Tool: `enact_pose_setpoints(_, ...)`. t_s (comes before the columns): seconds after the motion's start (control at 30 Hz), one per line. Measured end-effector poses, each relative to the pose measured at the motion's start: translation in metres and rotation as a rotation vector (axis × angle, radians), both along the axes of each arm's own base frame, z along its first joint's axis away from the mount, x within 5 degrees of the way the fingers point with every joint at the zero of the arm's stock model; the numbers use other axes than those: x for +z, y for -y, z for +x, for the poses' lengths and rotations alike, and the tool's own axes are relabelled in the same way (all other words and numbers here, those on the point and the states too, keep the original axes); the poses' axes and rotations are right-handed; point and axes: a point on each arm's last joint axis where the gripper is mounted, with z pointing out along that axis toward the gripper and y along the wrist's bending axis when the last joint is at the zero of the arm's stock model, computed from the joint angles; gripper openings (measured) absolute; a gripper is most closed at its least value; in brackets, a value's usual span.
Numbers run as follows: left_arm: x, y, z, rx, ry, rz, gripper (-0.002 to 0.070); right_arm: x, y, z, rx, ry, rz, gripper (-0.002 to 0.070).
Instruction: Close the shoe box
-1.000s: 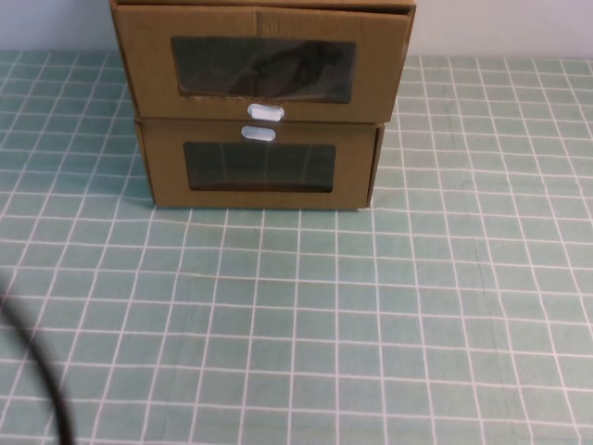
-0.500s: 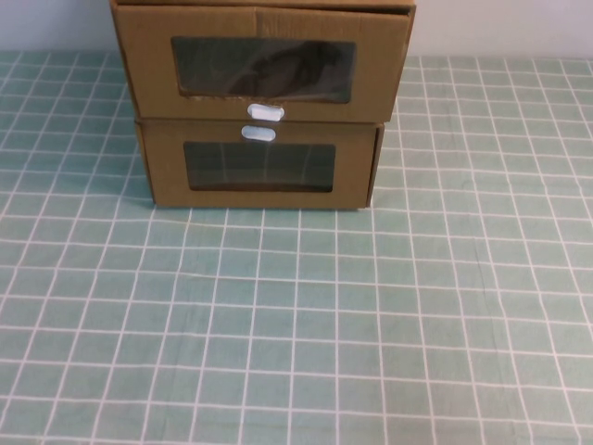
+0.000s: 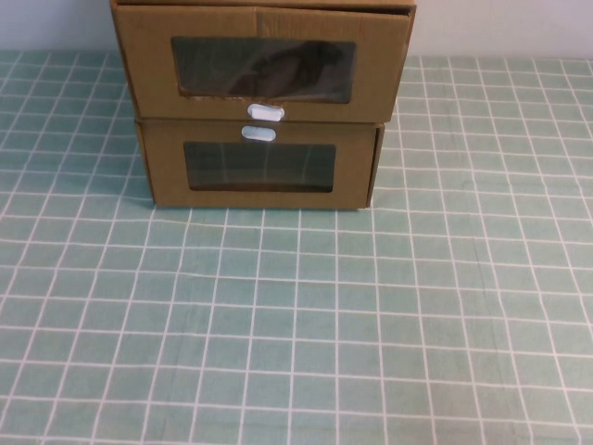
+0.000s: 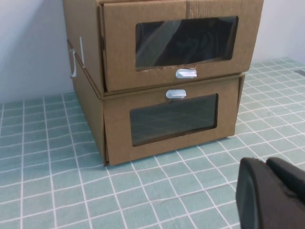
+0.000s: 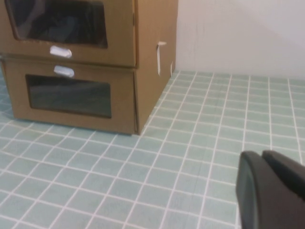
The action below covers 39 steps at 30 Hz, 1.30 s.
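Observation:
The shoe box [image 3: 262, 67] is the upper of two stacked brown cardboard boxes at the back of the table, left of centre. Its white pull tab [image 3: 265, 112] sits below its clear window, through which a dark shape shows. Its front stands a little forward of the front of the box underneath. It also shows in the left wrist view, shoe box [image 4: 181, 45], and in the right wrist view, shoe box [image 5: 71, 24]. My left gripper [image 4: 265, 163] is shut and empty, low over the mat in front of the boxes. My right gripper [image 5: 261, 155] is shut and empty, to the boxes' right. Neither gripper appears in the high view.
The lower cardboard box [image 3: 259, 169] carries the shoe box and has its white tab [image 3: 258, 133] above its window. A teal mat with a white grid [image 3: 306, 315] covers the table. A pale wall [image 5: 238, 33] rises behind the boxes.
A dark curved piece at the lower left edge of the high view a second ago has left the frame. The boxes have not moved.

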Motion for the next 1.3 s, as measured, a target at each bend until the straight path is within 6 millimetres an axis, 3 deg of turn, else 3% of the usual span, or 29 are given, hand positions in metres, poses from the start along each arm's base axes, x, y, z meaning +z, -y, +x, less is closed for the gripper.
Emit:
enact_pose_setpoints(0.5, 0.0, 0.0, 0.0, 0.004, 0.003, 0.005, -0.0005, -0.041, -0.004, 0.011, 0.0, -0.12, -0.04, -0.0015)
enact_pose_setpoints(0.67, -0.005, -0.012, 0.007, 0.124, 0.062, 0.135, -0.0005, -0.054, -0.005, 0.014, 0.0, -0.162, -0.053, -0.0014)
enact_pose_setpoints(0.8, -0.029, -0.023, 0.014, 0.255, 0.116, 0.135, -0.0005, -0.059, -0.005, 0.015, 0.001, -0.176, -0.055, -0.0014)
enact_pose_setpoints(0.87, -0.052, -0.026, 0.017, 0.294, 0.125, 0.136, -0.0005, -0.059, -0.005, 0.015, 0.001, -0.174, -0.055, -0.0014)
enact_pose_setpoints(0.97, -0.092, -0.027, 0.025, 0.314, 0.018, 0.114, -0.0005, -0.059, -0.005, 0.015, 0.002, -0.172, -0.054, -0.0015)
enact_pose_setpoints(1.07, -0.118, -0.027, 0.027, 0.319, -0.08, 0.111, -0.0005, -0.059, -0.005, 0.015, 0.002, -0.172, -0.054, -0.0014)
enact_pose_setpoints(1.3, -0.127, -0.028, 0.026, 0.325, -0.147, 0.103, -0.0005, -0.059, -0.005, 0.015, 0.002, -0.174, -0.055, -0.0014)
